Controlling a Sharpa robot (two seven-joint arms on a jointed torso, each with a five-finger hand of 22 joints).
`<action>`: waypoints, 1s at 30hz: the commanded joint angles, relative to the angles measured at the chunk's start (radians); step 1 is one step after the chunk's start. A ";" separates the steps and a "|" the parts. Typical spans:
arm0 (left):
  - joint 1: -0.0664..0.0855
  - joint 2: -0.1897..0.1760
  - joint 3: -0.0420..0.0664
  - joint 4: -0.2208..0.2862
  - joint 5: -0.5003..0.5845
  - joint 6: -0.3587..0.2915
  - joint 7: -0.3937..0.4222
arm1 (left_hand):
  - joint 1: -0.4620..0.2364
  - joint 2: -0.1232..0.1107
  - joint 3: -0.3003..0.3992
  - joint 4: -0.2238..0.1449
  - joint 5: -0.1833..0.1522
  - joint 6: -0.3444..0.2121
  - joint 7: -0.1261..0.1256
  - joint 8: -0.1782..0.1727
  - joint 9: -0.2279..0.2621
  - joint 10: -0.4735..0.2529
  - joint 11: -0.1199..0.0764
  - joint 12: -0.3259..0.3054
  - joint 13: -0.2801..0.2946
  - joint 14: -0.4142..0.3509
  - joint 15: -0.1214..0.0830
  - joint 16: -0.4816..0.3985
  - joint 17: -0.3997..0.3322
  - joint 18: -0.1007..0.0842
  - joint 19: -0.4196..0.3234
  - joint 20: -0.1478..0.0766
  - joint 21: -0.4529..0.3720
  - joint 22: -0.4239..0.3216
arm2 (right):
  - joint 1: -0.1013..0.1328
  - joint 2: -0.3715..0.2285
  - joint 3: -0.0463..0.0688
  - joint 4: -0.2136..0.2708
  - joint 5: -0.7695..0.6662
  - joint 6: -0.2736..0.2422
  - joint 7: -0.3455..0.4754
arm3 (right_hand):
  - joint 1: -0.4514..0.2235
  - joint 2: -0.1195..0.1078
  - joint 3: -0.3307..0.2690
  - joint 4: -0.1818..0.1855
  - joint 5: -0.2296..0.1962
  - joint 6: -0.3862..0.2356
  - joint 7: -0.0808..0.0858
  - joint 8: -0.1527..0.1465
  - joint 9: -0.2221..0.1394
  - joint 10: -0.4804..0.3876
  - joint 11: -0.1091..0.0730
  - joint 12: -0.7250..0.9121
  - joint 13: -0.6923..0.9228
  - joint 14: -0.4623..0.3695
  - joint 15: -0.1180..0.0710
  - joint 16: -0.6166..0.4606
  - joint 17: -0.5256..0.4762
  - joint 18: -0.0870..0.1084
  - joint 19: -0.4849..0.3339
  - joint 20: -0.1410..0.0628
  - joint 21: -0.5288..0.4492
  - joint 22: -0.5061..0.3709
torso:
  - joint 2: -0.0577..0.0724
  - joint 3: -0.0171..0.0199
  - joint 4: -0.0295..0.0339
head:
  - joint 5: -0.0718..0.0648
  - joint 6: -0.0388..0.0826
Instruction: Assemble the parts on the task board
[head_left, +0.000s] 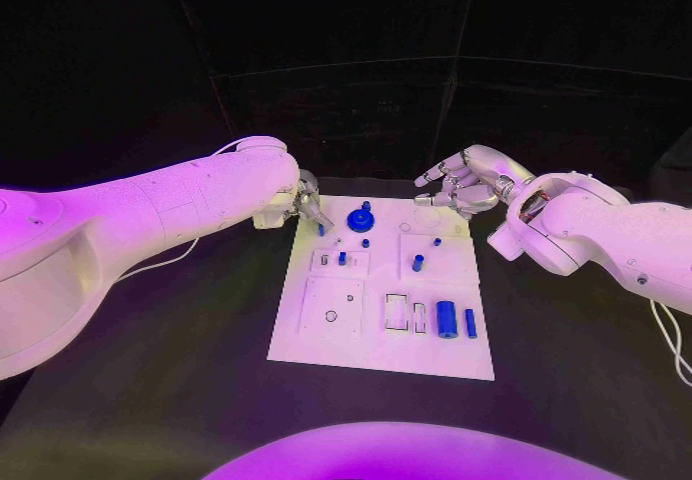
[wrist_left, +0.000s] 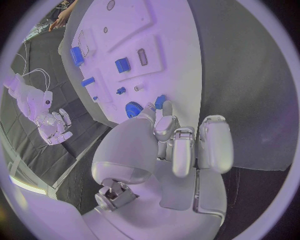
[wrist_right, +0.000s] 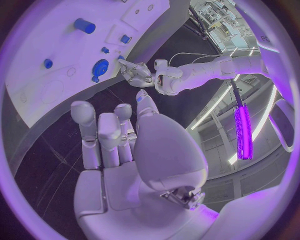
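The white task board (head_left: 332, 335) lies in the middle of the black table. A round blue part (head_left: 361, 220) stands near its far edge, with small blue pegs (head_left: 418, 263) behind a blue cylinder (head_left: 447, 319) and a thin blue bar (head_left: 470, 321). My left hand (head_left: 300, 205) hovers at the board's far left corner, fingers pointing down. A small blue piece (wrist_left: 160, 102) sits right at its fingertips (wrist_left: 164, 124); whether it is pinched is unclear. My right hand (head_left: 464, 183) hangs above the far right corner with its fingers (wrist_right: 100, 132) apart and nothing in them.
The board (wrist_left: 169, 45) has several empty slots and holes, among them a rectangular recess (head_left: 395, 311) beside the cylinder. Black table (head_left: 159, 380) surrounds the board on all sides. A thin white cable (head_left: 170, 258) trails under my left arm.
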 joint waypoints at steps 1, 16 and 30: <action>0.001 0.000 0.000 0.001 0.012 -0.006 0.019 | 0.032 0.014 0.028 -0.022 0.003 0.000 -0.010 -0.004 -0.003 -0.001 -0.010 0.000 -0.001 0.106 -0.006 0.003 0.263 0.006 0.002 -0.007 0.000 0.000 | 0.002 0.001 0.001 0.001 0.002 -0.003 0.003 | -0.002 0.010 0.000 0.004 0.004 -0.007 -0.001 0.005 0.001 -0.004 0.000 -0.001 -0.001 0.004 0.000 -0.003 -0.001 0.009 -0.005 0.001 -0.003 0.000 | 0.000 -0.0003 0.0003 | 0.001 -0.002; 0.003 -0.030 0.001 0.037 0.073 -0.054 0.032 | 0.041 -0.025 0.261 -0.121 0.002 -0.010 -0.010 0.019 -0.004 -0.002 -0.008 -0.014 -0.014 0.106 -0.006 0.003 0.263 0.006 0.000 -0.009 -0.003 0.000 | 0.002 -0.001 0.001 0.001 0.002 -0.001 0.002 | -0.002 0.010 0.000 0.004 0.004 -0.007 -0.001 0.005 0.001 -0.004 0.000 -0.001 -0.001 0.004 0.000 -0.003 -0.001 0.009 -0.005 0.001 -0.003 0.000 | -0.001 0.0005 0.0020 | 0.000 -0.005; 0.022 -0.146 0.002 0.229 0.108 -0.149 -0.008 | -0.037 -0.084 0.420 -0.151 0.002 -0.017 -0.010 0.054 0.008 0.004 -0.011 -0.016 -0.020 0.106 -0.006 0.003 0.263 0.006 0.001 -0.009 -0.006 0.001 | 0.002 -0.006 0.001 0.004 0.002 0.000 0.001 | -0.004 0.013 -0.001 0.007 0.005 -0.007 -0.001 0.006 0.001 -0.004 0.000 -0.001 -0.001 0.004 0.000 -0.005 -0.002 0.009 -0.005 0.001 -0.005 -0.002 | -0.004 0.0007 0.0085 | 0.004 -0.007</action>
